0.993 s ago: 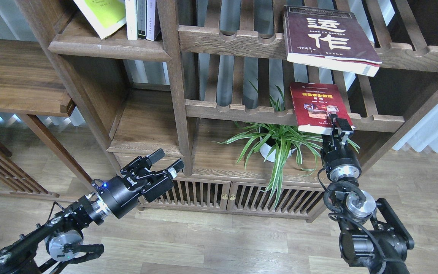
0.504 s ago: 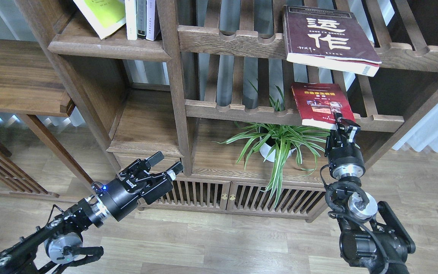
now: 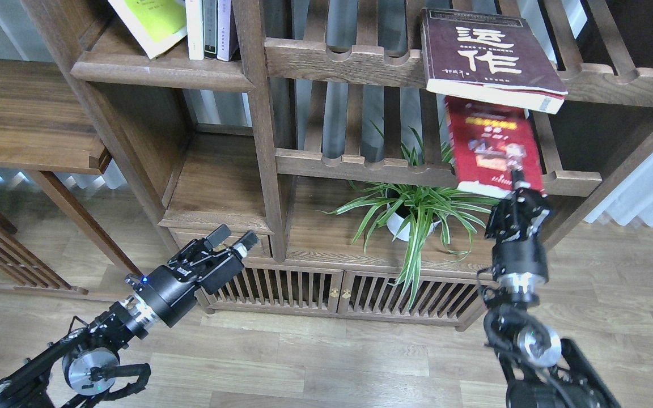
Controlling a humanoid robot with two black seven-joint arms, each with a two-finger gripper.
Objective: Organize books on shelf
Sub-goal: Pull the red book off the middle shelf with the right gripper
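Wooden bookcase is filling most of the head view. Solid dark-brown shelf, upper left, is carrying a yellow-green book leaning beside thin upright books. Thick maroon book with big white characters is lying flat on the upper slatted rack, its pale page edge overhanging the front rail. Red book, yellow title and photo patches, slightly blurred, is standing tilted above the lower slatted rack, its top edge just under the maroon one. Potted spider plant is sitting below. Right gripper is pinching the red book's lower edge. Left gripper is hovering low before the cabinet doors, fingers parted, holding nothing.
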